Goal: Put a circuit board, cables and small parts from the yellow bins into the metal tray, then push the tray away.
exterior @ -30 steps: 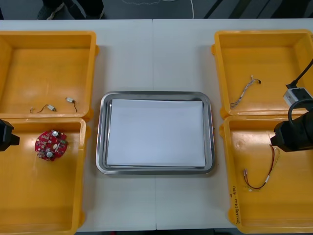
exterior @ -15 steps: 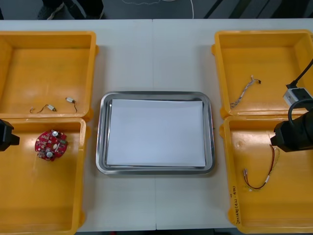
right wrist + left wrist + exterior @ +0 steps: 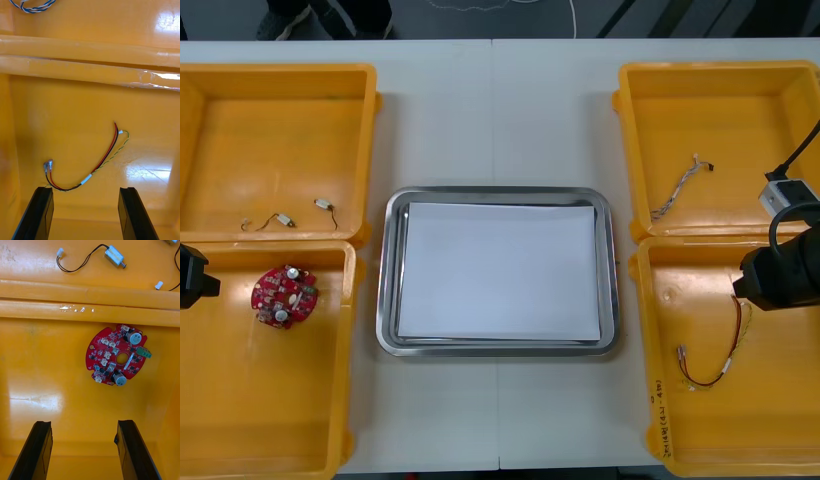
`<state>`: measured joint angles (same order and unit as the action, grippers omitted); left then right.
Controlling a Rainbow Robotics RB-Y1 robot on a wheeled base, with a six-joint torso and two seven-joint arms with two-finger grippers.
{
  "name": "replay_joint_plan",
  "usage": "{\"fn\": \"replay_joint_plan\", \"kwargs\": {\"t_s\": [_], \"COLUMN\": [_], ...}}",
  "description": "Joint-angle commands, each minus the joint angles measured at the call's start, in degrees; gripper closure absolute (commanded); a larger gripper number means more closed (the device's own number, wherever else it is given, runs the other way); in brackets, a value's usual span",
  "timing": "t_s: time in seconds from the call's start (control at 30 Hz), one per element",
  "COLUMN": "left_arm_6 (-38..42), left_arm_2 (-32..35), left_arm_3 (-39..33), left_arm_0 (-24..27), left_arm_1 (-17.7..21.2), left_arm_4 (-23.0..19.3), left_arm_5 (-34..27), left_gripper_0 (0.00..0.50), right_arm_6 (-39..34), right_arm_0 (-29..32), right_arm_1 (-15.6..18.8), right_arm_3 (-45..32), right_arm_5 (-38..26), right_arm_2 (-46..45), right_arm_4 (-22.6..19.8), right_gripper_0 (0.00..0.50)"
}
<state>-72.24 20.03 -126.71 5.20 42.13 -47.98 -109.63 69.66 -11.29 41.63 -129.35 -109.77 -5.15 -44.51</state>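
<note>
Front view. Metal tray (image 3: 388, 300), white inside, sits mid-table between four yellow bins. Left arm (image 3: 190, 277) hangs over the near-left bin (image 3: 240, 400). Right arm (image 3: 780, 280) hangs over the near-right bin (image 3: 770, 420). Circuit board (image 3: 283, 295) lies in the near-left bin, just beside the left arm. Two small metal parts (image 3: 280, 220) on thin leads lie in the far-left bin (image 3: 270, 130). Red and yellow cable (image 3: 715, 360) lies in the near-right bin, near the right arm. Blue and white cable (image 3: 677, 190) lies in the far-right bin (image 3: 720, 100).

Right wrist view. Right gripper (image 3: 84, 189): jaws released, spread wide, holding nothing. The red and yellow cable (image 3: 101, 165) lies on the bin floor just ahead of the fingertips. Its connector end is nearest one finger (image 3: 43, 202), with no contact.

Left wrist view. Left gripper (image 3: 83, 423): jaws released, nothing between them. The circuit board (image 3: 118, 354) lies flat ahead of the jaws, apart from both tips. Two small metal parts lie beyond the bin wall.
</note>
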Motion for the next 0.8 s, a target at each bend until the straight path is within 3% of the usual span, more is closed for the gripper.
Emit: {"fn": "replay_joint_plan", "kwargs": {"t_s": [0.03, 0.63, 0.8], "left_arm_6": [-4.9, -4.9, -4.9], "left_arm_2": [0.2, 0.2, 0.2], "left_arm_3": [-1.6, -1.6, -1.6], "left_arm_0": [-0.6, -0.6, -0.6], "left_arm_1": [1.8, 1.8, 1.8], "left_arm_4": [-0.4, -0.4, -0.4], "left_arm_5": [-0.4, -0.4, -0.4], "left_gripper_0": [0.0, 0.0, 0.0], "right_arm_6": [-1.8, -1.8, -2.3], "right_arm_0": [0.7, 0.7, 1.6], "right_arm_1": [-0.8, -0.8, 2.6], "right_arm_3": [-1.5, -1.5, 0.4], "right_arm_5": [-0.2, -0.2, -0.2], "right_arm_2": [-1.6, -1.6, 0.1], "right_arm_4": [0.5, 0.5, -1.6], "right_gripper_0": [0.0, 0.0, 0.0]}}
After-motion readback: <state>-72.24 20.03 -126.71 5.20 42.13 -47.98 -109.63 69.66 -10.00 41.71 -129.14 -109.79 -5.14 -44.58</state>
